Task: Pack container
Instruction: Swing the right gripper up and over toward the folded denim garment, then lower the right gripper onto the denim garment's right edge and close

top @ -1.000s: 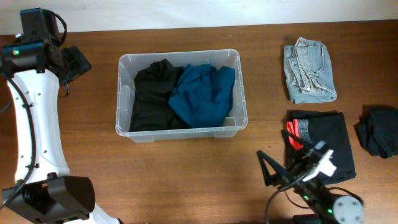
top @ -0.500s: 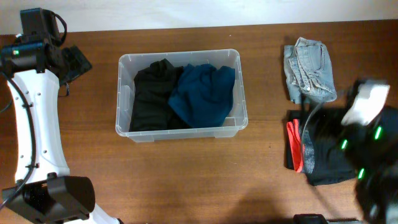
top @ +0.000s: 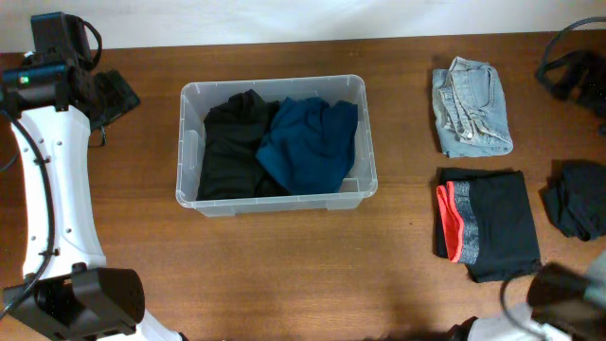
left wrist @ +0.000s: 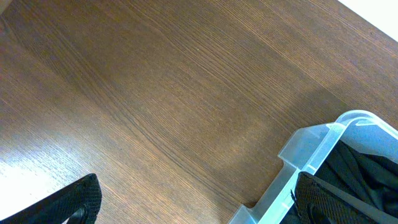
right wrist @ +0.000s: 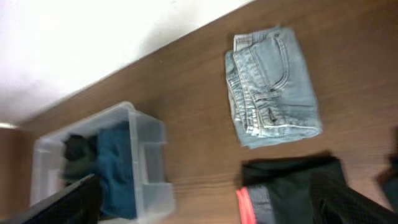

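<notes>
Two end effectors: both spread wide, nothing between the jaws.
Left end effector [left wrist: 199, 190]: over bare desk [top: 284, 275], just left of the container [top: 275, 202].
Right end effector [right wrist: 211, 202]: well to the container's right, above bare desk to the right of the jeans.
Container: clear bin standing on the desk, open-topped.
Inside container: black garment [top: 227, 142] in left half, teal garment [top: 308, 142] in right half, touching.
Right of container: folded jeans [top: 471, 109] on the far side; black shorts [top: 492, 223] with red-orange band on the near side; dark bundle [top: 578, 199] farthest out.

Translucent plastic container [top: 194, 95], wood-grain table [top: 284, 265], denim jeans [top: 471, 106]
</notes>
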Available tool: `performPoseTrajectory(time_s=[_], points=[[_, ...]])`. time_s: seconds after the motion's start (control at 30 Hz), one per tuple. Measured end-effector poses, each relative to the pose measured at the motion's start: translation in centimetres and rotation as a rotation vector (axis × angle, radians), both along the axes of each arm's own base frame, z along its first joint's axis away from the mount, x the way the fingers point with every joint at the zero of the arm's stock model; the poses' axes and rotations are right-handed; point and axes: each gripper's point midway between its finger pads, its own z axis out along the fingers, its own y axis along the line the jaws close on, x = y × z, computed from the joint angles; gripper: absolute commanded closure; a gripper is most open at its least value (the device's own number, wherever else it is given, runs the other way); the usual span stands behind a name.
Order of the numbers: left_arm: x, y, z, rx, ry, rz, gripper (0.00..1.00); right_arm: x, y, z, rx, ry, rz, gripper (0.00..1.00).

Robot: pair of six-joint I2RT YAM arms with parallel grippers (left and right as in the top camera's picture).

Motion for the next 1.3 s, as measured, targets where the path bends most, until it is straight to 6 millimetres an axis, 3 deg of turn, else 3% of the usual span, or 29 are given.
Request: performPoseTrajectory(time_s=[0.17, 0.4, 0.57, 0.73, 1.0, 1.3], points=[[0.0, 0.0, 0.0, 0.000, 0.000, 0.000, 0.01, 1.4, -3.2, -3.7, 0.112, 0.044, -0.021, 0.02], [0.0, 0.0, 0.0, 0.000, 0.000, 0.000, 0.01, 4.7, -5.6, -9.1, 0.061, 0.021, 0.113, 0.02], [0.0, 0.0, 0.0, 0.000, 0.000, 0.000, 0.01, 7.5, -8.1, -14.4, 0.078, 0.033, 0.112, 0.02], [0.0, 0.0, 0.0, 0.000, 0.000, 0.000, 0.01, 8.3, -9.9, -19.3, 0.132, 0.083, 0.078, 0.02], [0.0, 0.0, 0.0, 0.000, 0.000, 0.000, 0.00, 9.1, -10.3, -21.8, 0.147, 0.093, 0.081, 0.02], [0.0, 0.0, 0.0, 0.000, 0.000, 0.000, 0.01, 10.2, -8.7, -24.8, 0.201, 0.136, 0.098, 0.02]])
